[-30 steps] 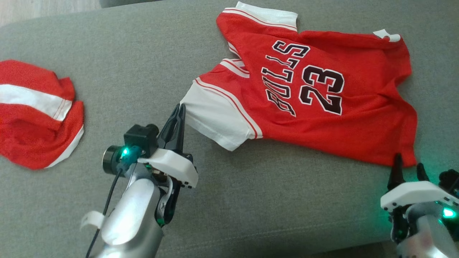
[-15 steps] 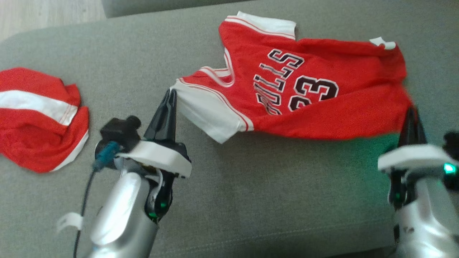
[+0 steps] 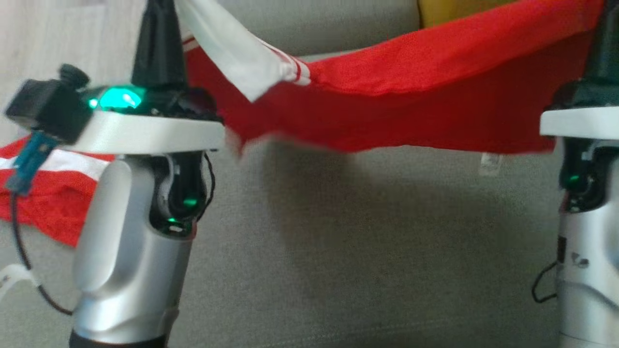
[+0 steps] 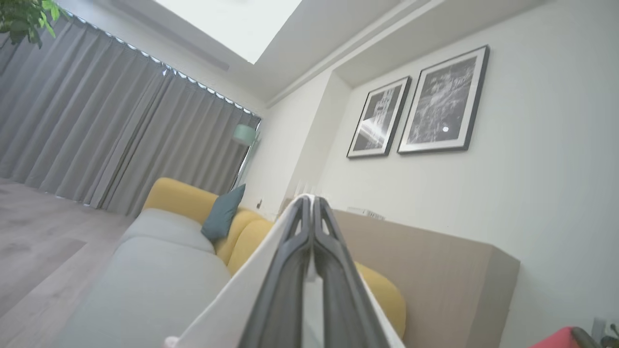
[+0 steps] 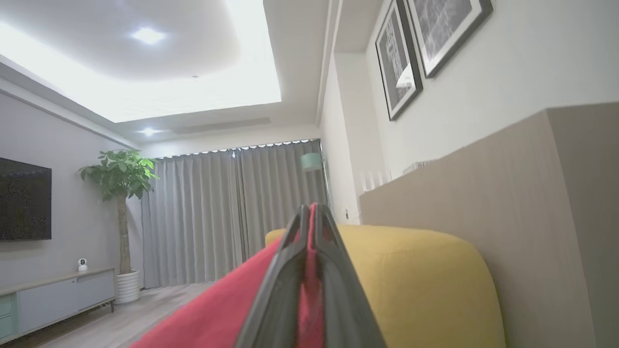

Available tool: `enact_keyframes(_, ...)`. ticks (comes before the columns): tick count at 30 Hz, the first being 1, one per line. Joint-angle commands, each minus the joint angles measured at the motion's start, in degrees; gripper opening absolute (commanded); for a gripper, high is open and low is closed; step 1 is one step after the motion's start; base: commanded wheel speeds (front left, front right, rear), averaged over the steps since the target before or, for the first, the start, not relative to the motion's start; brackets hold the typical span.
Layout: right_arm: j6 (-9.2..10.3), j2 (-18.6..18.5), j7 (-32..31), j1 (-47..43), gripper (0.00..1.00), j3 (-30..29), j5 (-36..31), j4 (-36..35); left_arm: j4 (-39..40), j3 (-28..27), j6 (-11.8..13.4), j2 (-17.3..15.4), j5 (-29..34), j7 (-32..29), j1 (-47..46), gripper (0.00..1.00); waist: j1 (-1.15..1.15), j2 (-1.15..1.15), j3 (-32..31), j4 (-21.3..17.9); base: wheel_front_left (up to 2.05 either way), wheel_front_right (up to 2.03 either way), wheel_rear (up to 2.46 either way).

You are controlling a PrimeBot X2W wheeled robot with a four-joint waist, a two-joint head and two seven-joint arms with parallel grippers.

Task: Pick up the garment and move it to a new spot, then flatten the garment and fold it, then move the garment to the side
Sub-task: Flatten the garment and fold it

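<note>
- The left gripper is clamped shut on the white sleeve of the garment, and the right gripper is pinched tight on the red edge at the other end.
- The garment is held up in the air, strung between the two grippers and sagging a bit in the middle, well clear of the grey couch seat.
- Progress-wise, the pick-up can be counted as done and the carry to a new spot looks to be in hand. Setting down, flattening, folding and the shift to the side are all left.
- The full span and droop of the cloth are given by the head view, though it's blurred. A second red-and-white piece can be made out lying on the seat behind the left arm.
- The actual pinch is better checked in the wrist views: white fabric is seen between the left fingers, red between the right ones.
- Room stuff is picked up there too: a yellow cushion, framed pictures, a potted plant.
</note>
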State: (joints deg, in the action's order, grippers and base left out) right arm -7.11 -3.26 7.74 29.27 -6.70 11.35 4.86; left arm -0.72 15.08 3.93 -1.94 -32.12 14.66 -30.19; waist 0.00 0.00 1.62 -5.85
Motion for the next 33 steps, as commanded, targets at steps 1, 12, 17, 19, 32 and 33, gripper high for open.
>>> enact_keyframes(1, -0.37, -0.45, -0.97, 2.10, 0.00, 1.30, -0.66, -3.76, 3.42, -2.38, 0.72, -0.94, -0.23, -0.20, -2.66, 0.00, 0.00, 0.00, -1.63, 0.54, 0.00, 0.00, 0.00)
enact_keyframes(12, -0.37, 0.32, -11.59, -7.21, 0.00, -2.70, -2.07, -22.06, 17.80, -1.74, 5.07, -3.26, -0.09, -8.51, 0.05, 0.00, 0.00, 0.00, -2.76, 2.42, 0.00, 0.00, 0.00)
enact_keyframes(17, -0.37, 0.36, -15.71, -3.58, 0.00, -3.95, -0.37, -19.91, 15.27, -1.26, 4.74, -5.69, 1.21, -12.53, -5.11, 0.00, 0.00, 0.00, 1.25, 2.18, 0.00, 0.00, 0.00)
enact_keyframes(19, -0.37, 0.36, -16.95, 0.63, 0.00, -3.55, 0.57, -16.79, 12.25, -1.15, 3.67, -6.90, 1.85, -13.49, -8.88, 0.00, 0.00, 0.00, 4.26, 1.54, 0.00, 0.00, 0.00)
enact_keyframes(32, -0.37, -1.69, -4.75, 43.91, 0.00, -1.50, -1.82, 21.32, -17.60, -2.97, -3.29, -9.80, 5.89, -5.84, -44.05, 0.00, 0.00, 0.00, 19.74, 0.43, 0.00, 0.00, 0.00)
enact_keyframes(33, -0.37, -1.97, -2.44, 46.75, 0.00, -1.68, -1.71, 24.16, -19.92, -3.11, -3.45, -9.39, 6.27, -4.06, -46.74, 0.00, 0.00, 0.00, 20.05, 0.65, 0.00, 0.00, 0.00)
